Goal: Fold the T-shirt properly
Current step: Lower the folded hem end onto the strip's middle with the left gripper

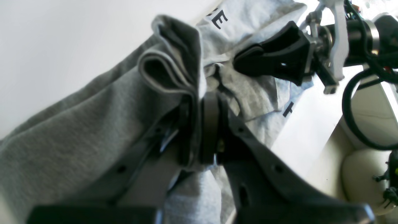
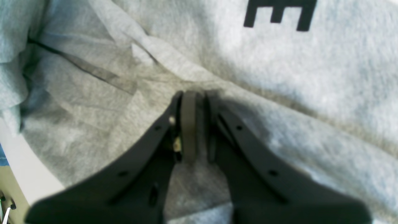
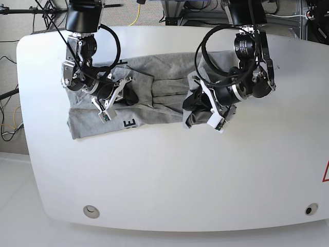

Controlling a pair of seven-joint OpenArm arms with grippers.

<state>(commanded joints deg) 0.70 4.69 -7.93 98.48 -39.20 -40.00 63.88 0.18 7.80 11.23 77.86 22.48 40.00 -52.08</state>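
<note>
The T-shirt (image 3: 149, 98) lies across the upper middle of the white table (image 3: 169, 175) in the base view, bunched and wrinkly, not flat yet. Black letters show near its lower left edge.

The left gripper (image 1: 199, 130) is pinched tight on a thick fold of grey cloth — you can see the doubled hem poking up above the tips in the left wrist view. The right gripper (image 2: 194, 124) sits on the shirt w/ its tips pressed close together. It looks like it pinches a bit of cloth too, but the right wrist view is too blurry to be sure, so I can't tell.

Seems like both arms are busy w/ a fold or a pull to smooth the shirt. To do it well, both ends should go up and over at the same speed, so the cloth stays stretched and no lumps form. The left side holds many layers — I think it may drag extra cloth along, so a slow lift is best.

Nothing else sits on the table. Black cables (image 3: 205, 46) loop off the arm at the upper right of the base view and hang close over the shirt, so they might brush it. Two small round holes sit near the table's bottom edge, far from the work.
</note>
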